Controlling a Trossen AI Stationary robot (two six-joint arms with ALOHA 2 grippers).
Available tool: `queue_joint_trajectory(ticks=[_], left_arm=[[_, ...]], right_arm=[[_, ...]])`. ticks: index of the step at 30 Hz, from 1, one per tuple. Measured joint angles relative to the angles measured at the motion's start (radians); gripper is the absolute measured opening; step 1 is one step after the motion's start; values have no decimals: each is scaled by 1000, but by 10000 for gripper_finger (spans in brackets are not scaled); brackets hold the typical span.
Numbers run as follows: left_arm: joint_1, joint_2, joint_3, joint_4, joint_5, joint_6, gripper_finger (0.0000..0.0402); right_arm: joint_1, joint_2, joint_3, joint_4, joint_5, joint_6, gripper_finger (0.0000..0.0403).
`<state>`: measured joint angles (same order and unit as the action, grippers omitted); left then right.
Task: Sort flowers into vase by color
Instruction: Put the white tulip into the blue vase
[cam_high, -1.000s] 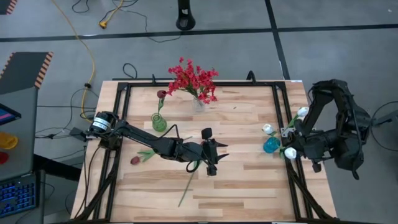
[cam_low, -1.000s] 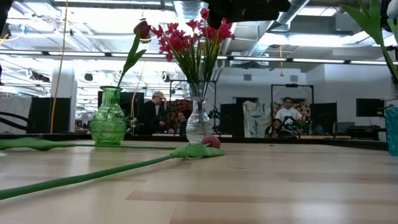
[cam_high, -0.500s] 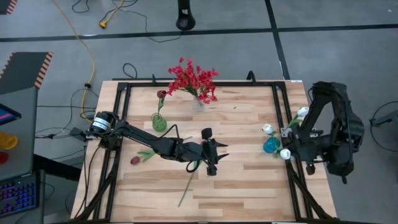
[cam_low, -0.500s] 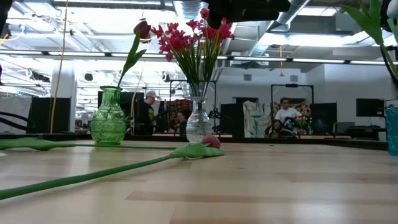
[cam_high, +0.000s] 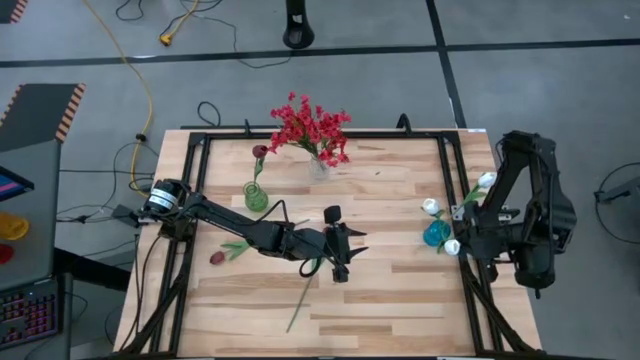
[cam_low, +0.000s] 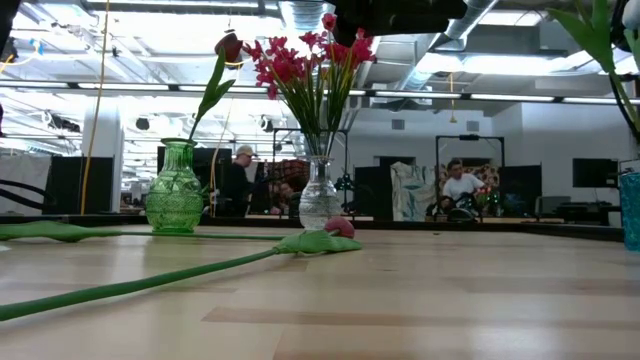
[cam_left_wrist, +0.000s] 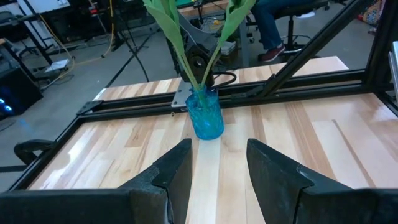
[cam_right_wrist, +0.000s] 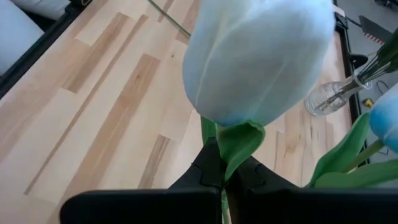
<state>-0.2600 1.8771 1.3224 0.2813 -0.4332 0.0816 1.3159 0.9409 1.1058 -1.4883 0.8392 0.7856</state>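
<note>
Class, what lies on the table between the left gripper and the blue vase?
Bare wood only, seen in the left wrist view between the left gripper and the blue vase.

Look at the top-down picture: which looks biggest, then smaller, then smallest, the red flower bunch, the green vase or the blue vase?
1. Red flower bunch: biggest.
2. Green vase and blue vase: look alike, too close to rank.

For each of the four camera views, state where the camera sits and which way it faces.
High: overhead, straight down; both arms, left gripper mid-table.
Low: table height, level toward the room; green vase and red flowers.
Left wrist: past open fingers at the blue vase, also in high.
Right wrist: right gripper shut on a white tulip.
</note>
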Motion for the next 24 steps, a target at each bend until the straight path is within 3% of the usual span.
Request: queue_joint_trajectory(ticks=[15, 24], left_arm=[[0, 0, 0, 0, 0, 0, 141], [0, 0, 0, 0, 0, 0, 141]], right_arm=[[0, 1, -50, -3, -32, 89, 28], [-1, 0, -50, 0, -58, 100, 52]])
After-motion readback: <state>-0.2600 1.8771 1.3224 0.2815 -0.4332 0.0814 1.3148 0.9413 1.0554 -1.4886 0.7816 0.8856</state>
